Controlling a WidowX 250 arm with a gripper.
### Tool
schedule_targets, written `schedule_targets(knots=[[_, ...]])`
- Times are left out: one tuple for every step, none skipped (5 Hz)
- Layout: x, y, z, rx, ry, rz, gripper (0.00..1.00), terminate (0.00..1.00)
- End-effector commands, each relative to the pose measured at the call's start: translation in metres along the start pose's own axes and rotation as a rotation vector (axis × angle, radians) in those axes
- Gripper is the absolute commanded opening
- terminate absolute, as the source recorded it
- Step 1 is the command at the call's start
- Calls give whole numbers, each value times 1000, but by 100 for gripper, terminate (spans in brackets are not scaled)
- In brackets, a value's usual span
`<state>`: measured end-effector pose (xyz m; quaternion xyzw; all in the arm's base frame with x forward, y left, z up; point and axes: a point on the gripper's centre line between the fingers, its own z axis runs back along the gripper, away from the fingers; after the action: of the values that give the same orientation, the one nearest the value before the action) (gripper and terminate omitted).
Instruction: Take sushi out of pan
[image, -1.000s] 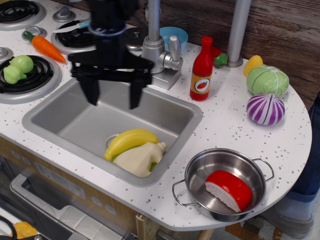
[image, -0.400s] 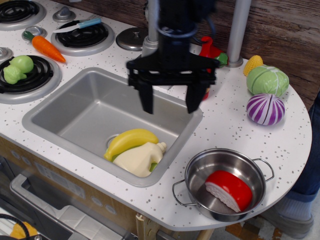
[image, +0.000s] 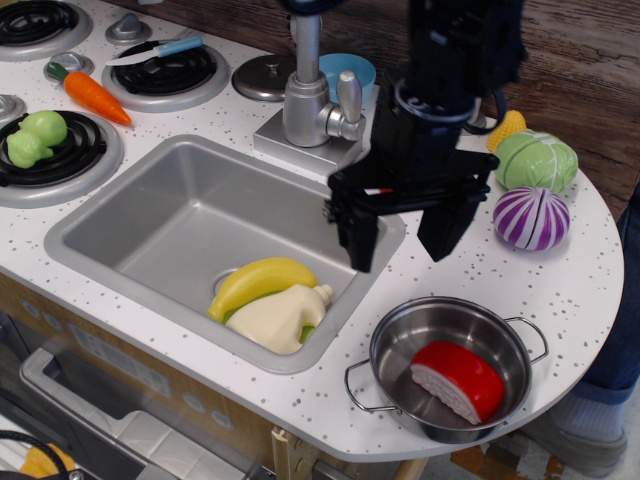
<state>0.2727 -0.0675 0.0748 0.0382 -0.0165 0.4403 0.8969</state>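
The sushi (image: 459, 381), a red-topped block with a white rice base, lies tilted inside the pan (image: 393, 345), a small shiny steel pot with two wire loop handles near the counter's front right edge. My black gripper (image: 400, 248) hangs open and empty above the counter between the sink and the pan, up and to the left of the sushi. Its two fingers point down, spread wide apart.
The grey sink basin (image: 150, 225) holds a banana (image: 260, 281) and a cream bottle (image: 275, 320). A faucet (image: 305, 95), purple cabbage (image: 531, 217), green cabbage (image: 536, 160), corn (image: 506, 129), carrot (image: 91, 94), lid (image: 262, 76) and burners stand around.
My gripper has moved steadily right and slightly toward the counter's front, from over the sink's left part to above the counter near the pan. It stays open. The sushi and pan have not moved.
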Motion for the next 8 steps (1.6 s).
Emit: schedule_targets(knots=[[-13,-9,-2,-67,14,151,100,0],[-20,-13,-7,-157,44,227,100,0],[-27,-22,-15,-85,28,312,100,0],[-31,-19,-18,-59,40,324,100,0],[-35,-21,-24,-50,59,367,100,0],[-39,-21,-27,-51,55,395,100,0],[-47,-22,-34,-55,42,431,100,0],[-53,-18,-42,-48,28,445,100,0]])
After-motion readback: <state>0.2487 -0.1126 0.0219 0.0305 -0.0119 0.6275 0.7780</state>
